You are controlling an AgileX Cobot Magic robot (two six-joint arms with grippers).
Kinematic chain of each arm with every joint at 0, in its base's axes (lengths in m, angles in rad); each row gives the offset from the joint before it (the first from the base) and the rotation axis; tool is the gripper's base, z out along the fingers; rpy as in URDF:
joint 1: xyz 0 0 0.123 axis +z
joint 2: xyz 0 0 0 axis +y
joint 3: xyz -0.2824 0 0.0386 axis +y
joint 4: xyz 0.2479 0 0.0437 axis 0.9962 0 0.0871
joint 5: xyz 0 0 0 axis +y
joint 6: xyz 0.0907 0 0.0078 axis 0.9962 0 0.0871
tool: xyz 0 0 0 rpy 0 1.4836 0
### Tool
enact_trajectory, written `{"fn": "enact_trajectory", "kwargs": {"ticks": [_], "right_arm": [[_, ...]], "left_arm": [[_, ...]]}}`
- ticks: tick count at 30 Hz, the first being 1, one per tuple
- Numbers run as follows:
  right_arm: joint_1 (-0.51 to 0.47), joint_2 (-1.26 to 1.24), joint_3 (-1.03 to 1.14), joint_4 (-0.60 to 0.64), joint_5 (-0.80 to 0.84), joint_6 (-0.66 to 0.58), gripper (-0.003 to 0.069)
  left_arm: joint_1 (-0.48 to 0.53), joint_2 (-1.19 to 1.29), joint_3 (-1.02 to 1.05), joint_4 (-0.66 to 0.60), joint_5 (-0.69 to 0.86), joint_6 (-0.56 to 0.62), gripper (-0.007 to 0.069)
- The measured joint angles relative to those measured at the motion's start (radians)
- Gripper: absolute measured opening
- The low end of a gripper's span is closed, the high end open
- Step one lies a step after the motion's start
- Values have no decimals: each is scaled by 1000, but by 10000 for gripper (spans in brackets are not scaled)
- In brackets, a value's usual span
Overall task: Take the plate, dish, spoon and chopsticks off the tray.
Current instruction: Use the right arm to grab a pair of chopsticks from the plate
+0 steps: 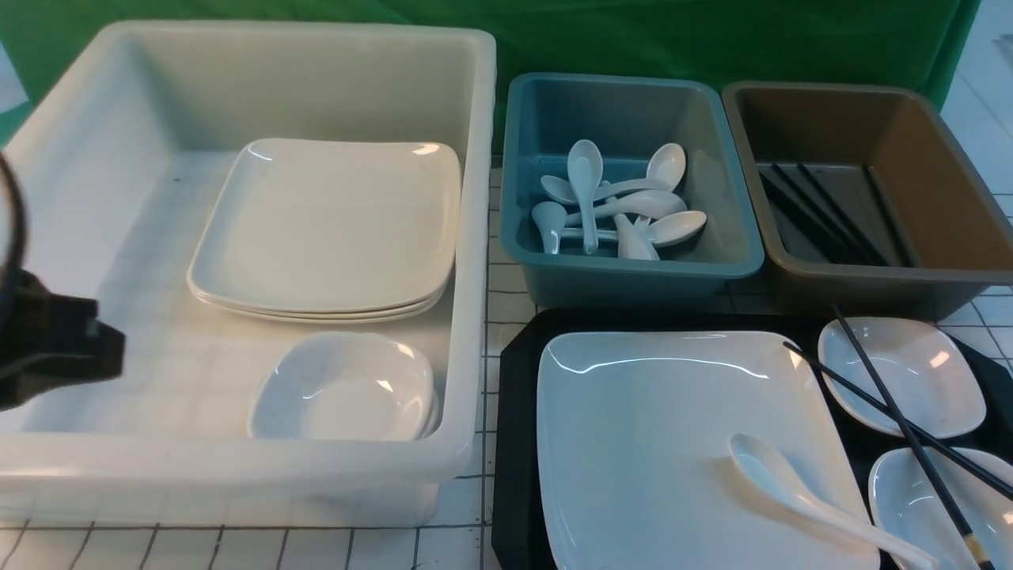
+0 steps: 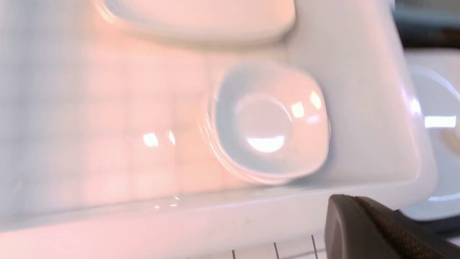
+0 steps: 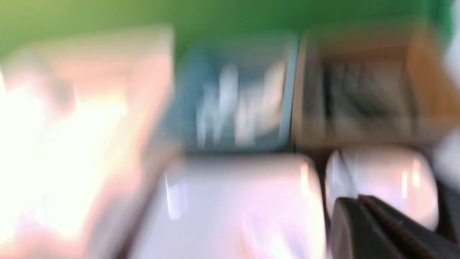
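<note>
Lifting the pair of long thin black chopsticks (image 1: 902, 423), crossed over two small white dishes (image 1: 934, 380) on the large black plastic tray (image 1: 514, 396), calls for opening the right gripper (image 3: 354, 201), clenched empty, and pinching both sticks.

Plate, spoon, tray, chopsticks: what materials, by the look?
Plate: glossy white, ceramic or melamine; sharp highlights. Spoon: same gloss, likely same. Tray: dull black, probably plastic. Chopsticks: thin black sticks, plastic or lacquered wood; cannot tell.

Spoon (image 1: 815, 508) atop plate (image 1: 649, 427), chopsticks (image 1: 902, 423) across dishes (image 1: 926, 364)
</note>
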Motion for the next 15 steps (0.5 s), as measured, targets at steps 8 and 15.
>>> {"fn": "enact_trajectory", "kwargs": {"ticks": [8, 15], "right_arm": [[134, 408, -128, -113, 296, -108, -4], [-24, 606, -131, -115, 287, -241, -4]], "left_arm": [[-156, 96, -49, -94, -59, 85, -1], [-587, 221, -158, -10, -78, -22, -1]]}}
